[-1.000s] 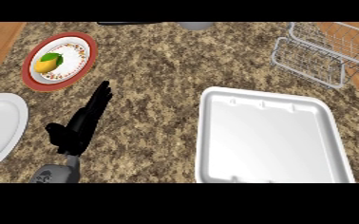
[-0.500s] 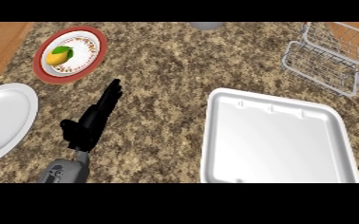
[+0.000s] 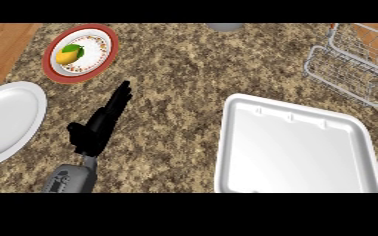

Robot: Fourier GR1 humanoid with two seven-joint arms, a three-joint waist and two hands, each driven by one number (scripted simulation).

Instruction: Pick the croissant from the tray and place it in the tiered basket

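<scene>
No croissant showed anywhere; the white rectangular foam tray (image 3: 295, 150) looked bare, so its spot couldn't be told. Judged: light, flaky, crushes easily, best taken across the thick middle. The wire tiered basket (image 3: 345, 62) sat beyond the tray at right. The left hand (image 3: 100, 122) lay with fingers straight, holding nothing, on the speckled granite tabletop (image 3: 184, 70), well left of the tray. Right hand out of view.

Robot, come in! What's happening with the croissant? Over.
Left hand open over counter. Right hand out of view. Tray shows no croissant. Tiered basket far right.
</scene>
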